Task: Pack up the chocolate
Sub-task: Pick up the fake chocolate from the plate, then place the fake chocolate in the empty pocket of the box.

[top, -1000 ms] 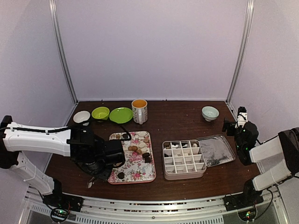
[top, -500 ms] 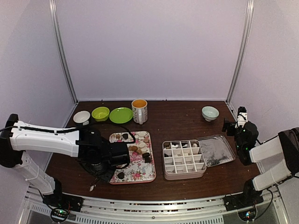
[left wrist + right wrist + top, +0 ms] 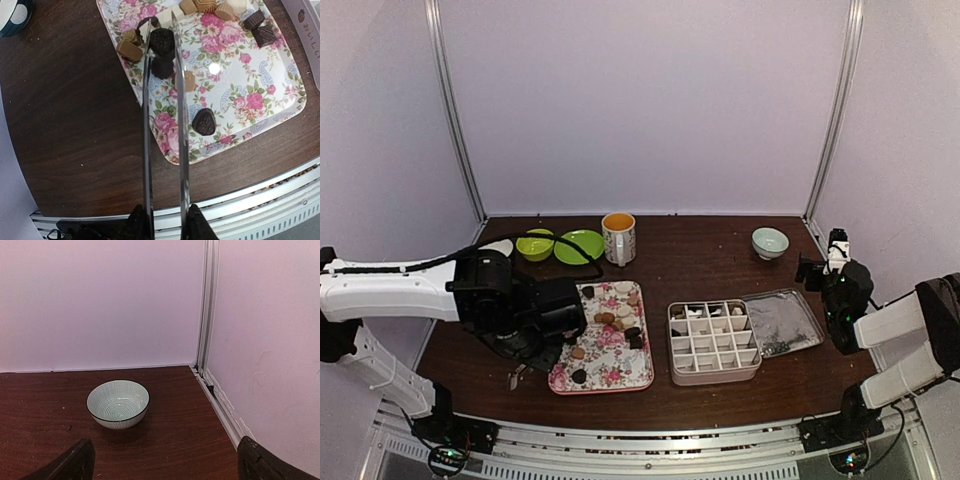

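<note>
Left gripper (image 3: pixel 165 224): fingers narrow, clamped on tongs (image 3: pixel 146 125). Blades run toward bench's far edge. Round dark chocolate (image 3: pixel 162 40) between blade tips, near tray (image 3: pixel 260 80) left edge; its long axis cannot be told. Right gripper (image 3: pixel 167 465): fingers wide.

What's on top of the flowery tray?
Small chocolates, dark, tan and white, lie on the flowery tray. The metal tongs reach over it and hide strips of tray beneath their blades.

L claw (image 3: pixel 166 227) clamped (arm stretched low); R claw (image 3: pixel 167 462) wide, raised.
</note>
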Available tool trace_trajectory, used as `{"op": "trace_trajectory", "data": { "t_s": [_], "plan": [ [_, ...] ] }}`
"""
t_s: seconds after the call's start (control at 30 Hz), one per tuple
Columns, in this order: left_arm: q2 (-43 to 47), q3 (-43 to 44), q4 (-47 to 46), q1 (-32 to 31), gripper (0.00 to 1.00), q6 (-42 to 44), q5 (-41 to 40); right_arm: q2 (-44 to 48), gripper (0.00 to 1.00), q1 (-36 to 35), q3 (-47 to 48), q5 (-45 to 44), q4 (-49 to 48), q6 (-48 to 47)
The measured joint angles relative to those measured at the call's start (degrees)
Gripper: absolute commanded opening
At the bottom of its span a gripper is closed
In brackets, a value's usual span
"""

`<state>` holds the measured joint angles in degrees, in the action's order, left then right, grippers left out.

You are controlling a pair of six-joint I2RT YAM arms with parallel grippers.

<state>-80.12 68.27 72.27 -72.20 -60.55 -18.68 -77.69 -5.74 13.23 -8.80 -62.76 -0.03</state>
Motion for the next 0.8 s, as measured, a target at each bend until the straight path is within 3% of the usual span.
{"op": "trace_trajectory", "data": {
  "t_s": [0.47, 0.8],
  "plan": [
    [1.5, 1.7, -13.9, -0.4, 0.25, 7.8, 1.0, 0.0, 1.0, 0.0, 0.0, 0.0, 0.0, 0.0],
    [-4.4, 3.7, -26.3, -1.4, 0.25, 15.0, 9.9, 0.0, 1.0, 0.0, 0.0, 0.0, 0.0, 0.0]
  ]
}}
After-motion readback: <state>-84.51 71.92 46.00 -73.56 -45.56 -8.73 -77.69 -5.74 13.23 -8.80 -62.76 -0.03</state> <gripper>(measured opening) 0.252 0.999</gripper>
